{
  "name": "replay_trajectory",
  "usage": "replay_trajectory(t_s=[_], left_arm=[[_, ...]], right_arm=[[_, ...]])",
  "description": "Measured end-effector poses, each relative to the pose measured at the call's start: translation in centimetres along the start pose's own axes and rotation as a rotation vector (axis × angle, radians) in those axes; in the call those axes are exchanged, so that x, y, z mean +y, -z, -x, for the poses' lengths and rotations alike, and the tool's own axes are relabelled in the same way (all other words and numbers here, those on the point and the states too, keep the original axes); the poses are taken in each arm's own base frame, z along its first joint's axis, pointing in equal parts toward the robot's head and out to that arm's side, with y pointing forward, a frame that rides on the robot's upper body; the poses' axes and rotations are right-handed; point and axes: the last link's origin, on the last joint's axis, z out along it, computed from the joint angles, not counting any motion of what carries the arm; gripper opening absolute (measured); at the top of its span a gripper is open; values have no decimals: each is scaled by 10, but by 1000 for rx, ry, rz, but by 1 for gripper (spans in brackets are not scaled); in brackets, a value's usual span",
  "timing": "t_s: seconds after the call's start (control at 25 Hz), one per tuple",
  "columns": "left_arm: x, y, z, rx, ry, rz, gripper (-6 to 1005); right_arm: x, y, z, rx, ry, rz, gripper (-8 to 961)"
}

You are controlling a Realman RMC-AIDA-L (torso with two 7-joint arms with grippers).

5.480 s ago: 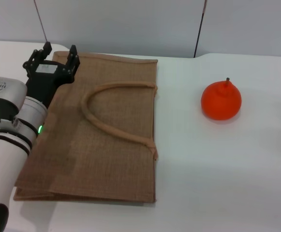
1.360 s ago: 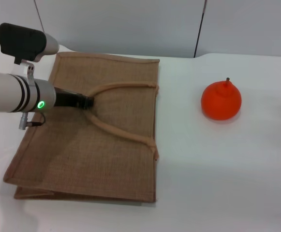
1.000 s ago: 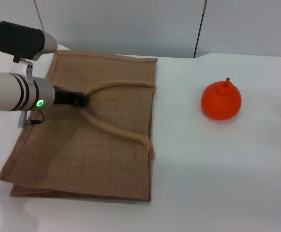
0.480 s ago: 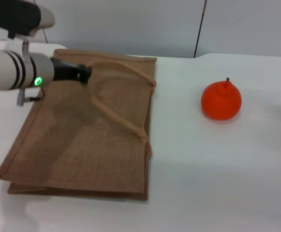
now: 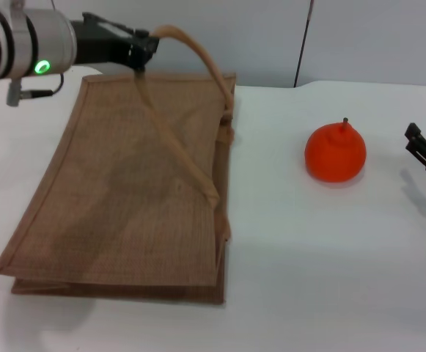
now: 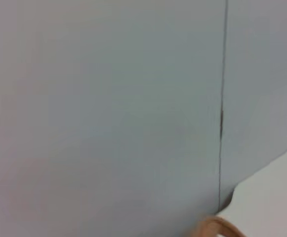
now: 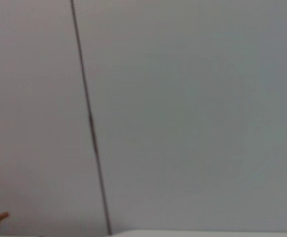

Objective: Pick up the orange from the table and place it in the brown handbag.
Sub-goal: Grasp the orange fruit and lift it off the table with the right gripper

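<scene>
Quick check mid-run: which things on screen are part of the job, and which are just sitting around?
Job:
orange, on the table
brown handbag
left gripper, shut on the handle, lifting it
right gripper, beside the orange

Just there:
wall behind; nothing else.

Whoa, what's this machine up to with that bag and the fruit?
The robot's left end effector has gripped one handle of the brown handbag and holds it up, so the bag's top side rises off the white table. The orange sits untouched on the table to the right of the bag. The right end effector is at the right edge, beside the orange but apart from it. Nothing is in the bag yet.
</scene>
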Motion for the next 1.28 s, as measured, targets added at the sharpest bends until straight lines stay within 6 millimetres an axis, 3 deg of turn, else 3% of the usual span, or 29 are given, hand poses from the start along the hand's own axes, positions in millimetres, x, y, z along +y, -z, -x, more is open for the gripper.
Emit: replay_trajectory(t_s=[0.28, 0.72, 1.28], left_arm=[[1, 27, -19, 49, -51, -9, 129], [2, 64, -48, 122, -121, -21, 129], [10, 79, -64, 172, -168, -13, 129]], right_arm=[[4, -4, 8, 6, 3, 117, 863], [26, -10, 16, 15, 55, 303, 871], [36, -27, 13, 121, 83, 356, 869]])
